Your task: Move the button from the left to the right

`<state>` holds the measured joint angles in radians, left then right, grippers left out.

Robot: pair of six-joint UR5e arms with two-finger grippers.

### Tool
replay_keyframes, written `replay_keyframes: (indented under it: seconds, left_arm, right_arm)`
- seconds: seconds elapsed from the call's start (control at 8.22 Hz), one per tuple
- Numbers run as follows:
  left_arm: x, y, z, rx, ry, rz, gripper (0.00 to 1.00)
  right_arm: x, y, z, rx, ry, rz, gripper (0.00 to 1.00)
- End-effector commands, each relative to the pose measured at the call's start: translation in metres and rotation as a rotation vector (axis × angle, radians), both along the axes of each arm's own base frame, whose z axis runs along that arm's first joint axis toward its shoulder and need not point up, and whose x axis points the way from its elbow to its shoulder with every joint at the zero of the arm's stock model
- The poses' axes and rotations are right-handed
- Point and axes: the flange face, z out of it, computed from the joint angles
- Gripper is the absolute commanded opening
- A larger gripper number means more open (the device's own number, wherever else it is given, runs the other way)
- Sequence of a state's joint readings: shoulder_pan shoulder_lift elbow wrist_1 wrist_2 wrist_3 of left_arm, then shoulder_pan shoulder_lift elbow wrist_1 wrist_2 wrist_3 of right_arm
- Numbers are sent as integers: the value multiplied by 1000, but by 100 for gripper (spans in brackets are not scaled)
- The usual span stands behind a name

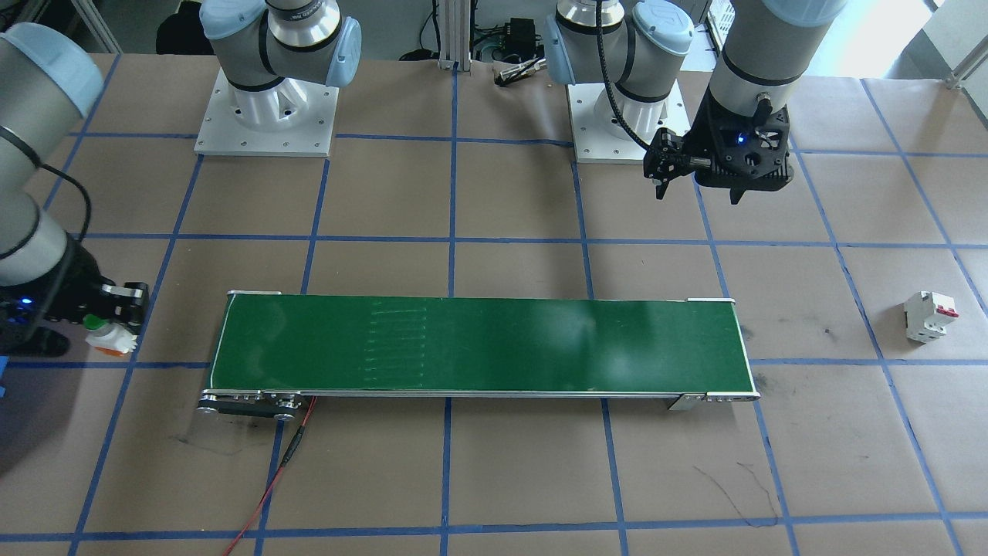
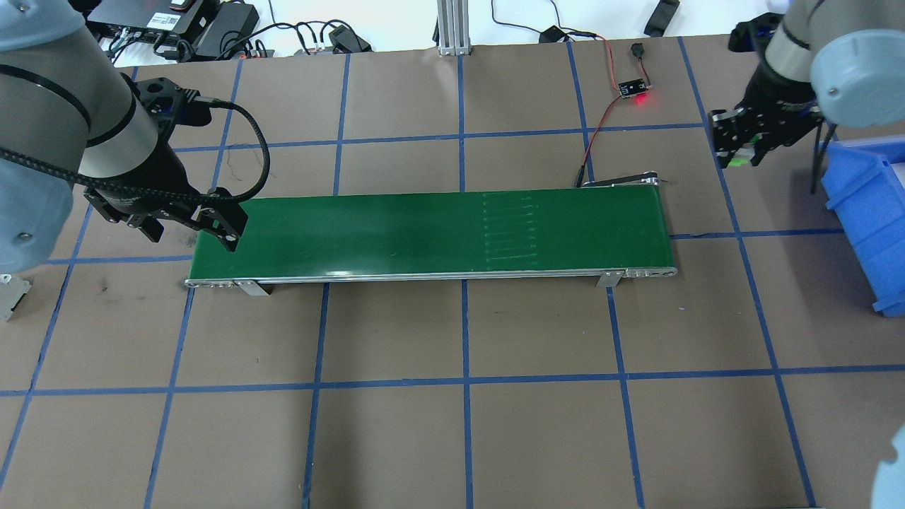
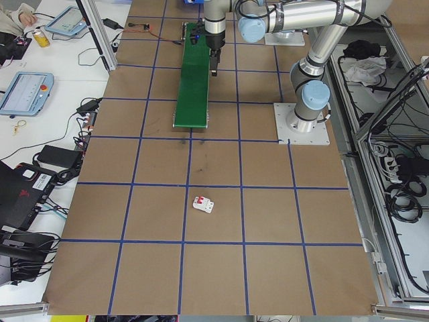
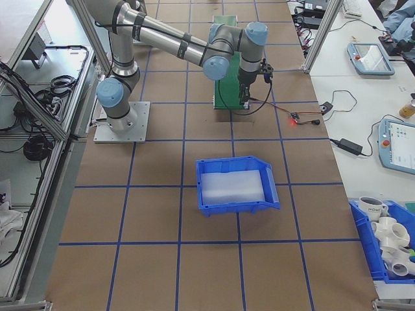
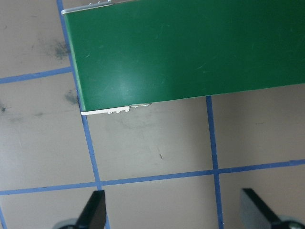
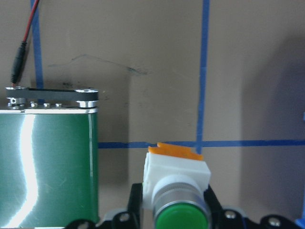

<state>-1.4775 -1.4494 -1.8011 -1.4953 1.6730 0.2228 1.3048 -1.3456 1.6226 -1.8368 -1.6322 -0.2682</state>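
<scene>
My right gripper (image 6: 176,210) clamps the button (image 6: 177,186), beyond the conveyor's (image 2: 431,230) right end; left gripper (image 5: 174,210) hangs open, far off.

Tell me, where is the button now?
The button is held in the right gripper, beyond the conveyor belt's right-hand end, at the front-facing view's left edge.

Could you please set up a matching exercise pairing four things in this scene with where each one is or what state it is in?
Things:
1. button
2. circuit breaker
3. left gripper
4. blue bin

Places or states:
A. open, holding nothing
B. lying on the brown table, far from both arms
C. held in the right gripper
D. sitting on the table past the conveyor's end on the robot's right

Pairs: 1-C, 2-B, 3-A, 4-D
</scene>
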Motion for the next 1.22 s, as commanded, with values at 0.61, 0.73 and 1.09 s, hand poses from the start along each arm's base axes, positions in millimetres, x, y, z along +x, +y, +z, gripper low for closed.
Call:
replay_keyframes:
  seconds: [0.61,0.73,1.09]
  left_arm:
    - [-23,6,0,-9,165,-13,100]
    - [-23,5,0,-14,168,-20,100]
    - [-23,6,1,-14,165,-20,100]
  right_arm:
    - [-291,40,-5,11,79,373,0]
    - [-320,42,-33,-9,66,431,0]
    - [-340,38,-97,4,60,487,4]
